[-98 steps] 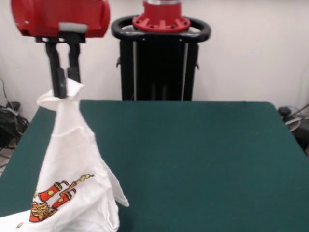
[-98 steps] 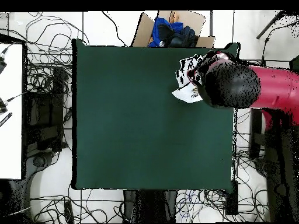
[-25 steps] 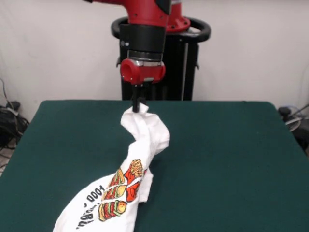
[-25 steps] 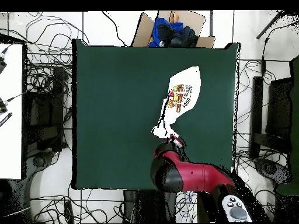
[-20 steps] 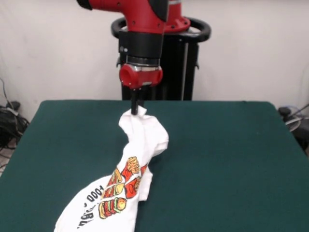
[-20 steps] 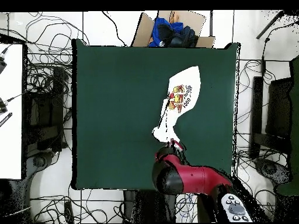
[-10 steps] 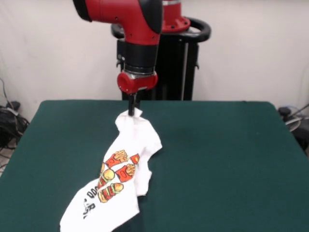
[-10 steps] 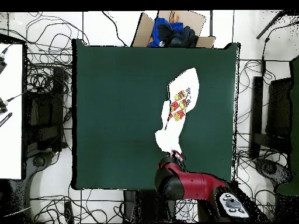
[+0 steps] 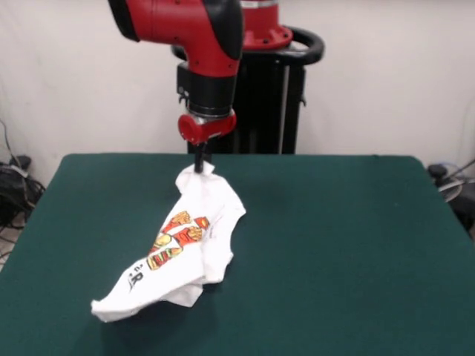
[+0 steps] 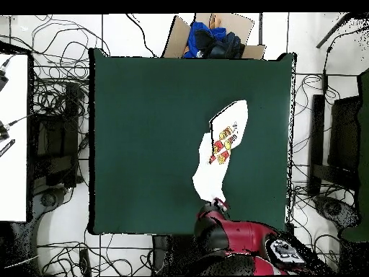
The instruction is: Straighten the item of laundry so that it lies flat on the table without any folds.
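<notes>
While the T-shirt (image 9: 182, 245) trails in a long rumpled strip across the tabletop (image 9: 334, 237), its upper end is pinched in the tool (image 9: 199, 166), so its long axis runs away from that grip.

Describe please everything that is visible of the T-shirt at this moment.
The T-shirt is white, soft cloth with an orange-red food print and some black letters facing up. It is bunched into a long, twisted strip, not flat. Its upper end is pinched by the gripper and lifted; the rest slopes down and lies on the green table, its free end crumpled. From overhead it runs diagonally across the table.
</notes>
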You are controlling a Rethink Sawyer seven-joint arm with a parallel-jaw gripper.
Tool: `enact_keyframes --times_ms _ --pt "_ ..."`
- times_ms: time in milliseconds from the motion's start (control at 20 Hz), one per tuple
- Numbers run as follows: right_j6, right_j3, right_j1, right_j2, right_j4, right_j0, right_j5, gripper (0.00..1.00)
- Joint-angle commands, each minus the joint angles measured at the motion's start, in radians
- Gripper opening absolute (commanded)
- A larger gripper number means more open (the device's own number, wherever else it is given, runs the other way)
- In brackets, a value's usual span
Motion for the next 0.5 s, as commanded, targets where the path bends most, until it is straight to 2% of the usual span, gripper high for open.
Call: enact_keyframes --times_ms 50,500 --pt "0.158 -0.079 0.092 0.011 -0.062 -0.021 -0.042 0.00" --pt "0.177 -0.075 0.096 0.083 -0.093 -0.084 -0.061 0.00"
